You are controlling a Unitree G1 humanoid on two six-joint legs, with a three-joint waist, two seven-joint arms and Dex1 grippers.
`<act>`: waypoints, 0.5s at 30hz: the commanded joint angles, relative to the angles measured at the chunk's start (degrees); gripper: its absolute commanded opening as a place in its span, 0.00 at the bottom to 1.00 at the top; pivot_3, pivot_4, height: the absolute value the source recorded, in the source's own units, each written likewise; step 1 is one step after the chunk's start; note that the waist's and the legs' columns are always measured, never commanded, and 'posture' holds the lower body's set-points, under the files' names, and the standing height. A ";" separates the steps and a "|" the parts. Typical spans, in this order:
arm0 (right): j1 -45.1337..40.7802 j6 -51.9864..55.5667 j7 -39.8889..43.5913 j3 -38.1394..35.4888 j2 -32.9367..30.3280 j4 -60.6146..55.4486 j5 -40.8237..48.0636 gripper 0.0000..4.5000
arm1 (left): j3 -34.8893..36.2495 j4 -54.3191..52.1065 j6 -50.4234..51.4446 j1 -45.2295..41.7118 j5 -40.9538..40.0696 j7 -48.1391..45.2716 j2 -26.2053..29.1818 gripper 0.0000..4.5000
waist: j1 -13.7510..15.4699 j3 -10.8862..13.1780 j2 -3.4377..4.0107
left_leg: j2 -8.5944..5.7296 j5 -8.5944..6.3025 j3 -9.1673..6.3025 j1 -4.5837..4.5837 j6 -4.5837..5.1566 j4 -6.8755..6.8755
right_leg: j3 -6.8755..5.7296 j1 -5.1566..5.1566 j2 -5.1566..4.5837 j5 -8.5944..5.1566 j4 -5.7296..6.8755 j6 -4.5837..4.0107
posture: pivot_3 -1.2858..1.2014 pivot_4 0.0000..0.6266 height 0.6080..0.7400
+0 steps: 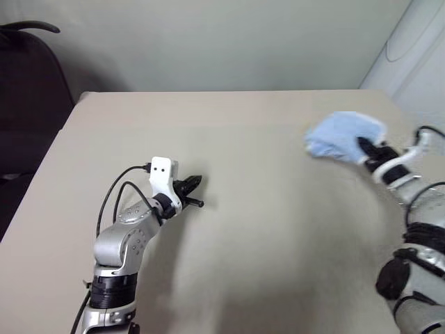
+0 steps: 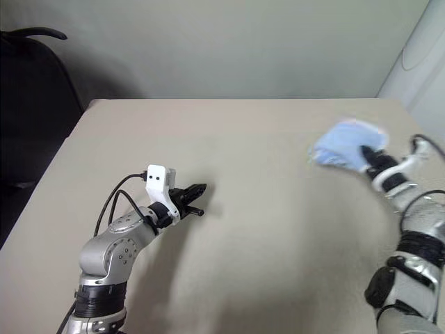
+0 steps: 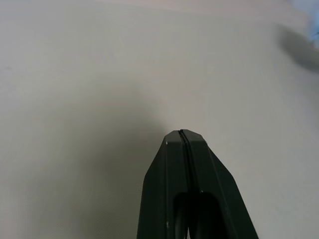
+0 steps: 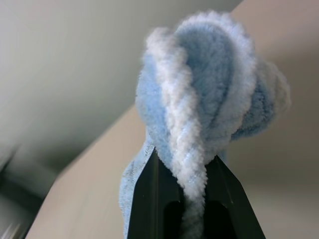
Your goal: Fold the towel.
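Note:
The towel (image 1: 341,137), light blue terry cloth with a whitish border, hangs bunched up above the right side of the beige table (image 1: 264,229). My right gripper (image 1: 366,149) is shut on it; in the right wrist view the bunched towel (image 4: 199,99) bulges out between the two black fingers (image 4: 144,199). My left gripper (image 1: 196,192) hovers over the left-middle of the table, far from the towel, shut with nothing in it. The left wrist view has its fingertips (image 3: 174,144) pressed together over bare tabletop.
A dark chair (image 1: 28,90) stands beyond the table's left edge. A white flat panel (image 1: 410,49) stands at the far right, past the table's corner. A pale wall runs behind the table's far edge (image 1: 229,91).

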 commanded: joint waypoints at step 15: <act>-5.30 -19.78 -7.25 -0.16 -10.78 32.54 -7.93 0.42 | -2.39 0.13 -0.73 -2.22 0.14 -0.91 -1.59 0.00 | -0.36 -0.01 0.06 | 0.04 -0.27 0.17 0.10 0.48 0.04 | 0.09 0.01 -0.01 0.01 0.15 -0.01 | 0.52 0.24 1.00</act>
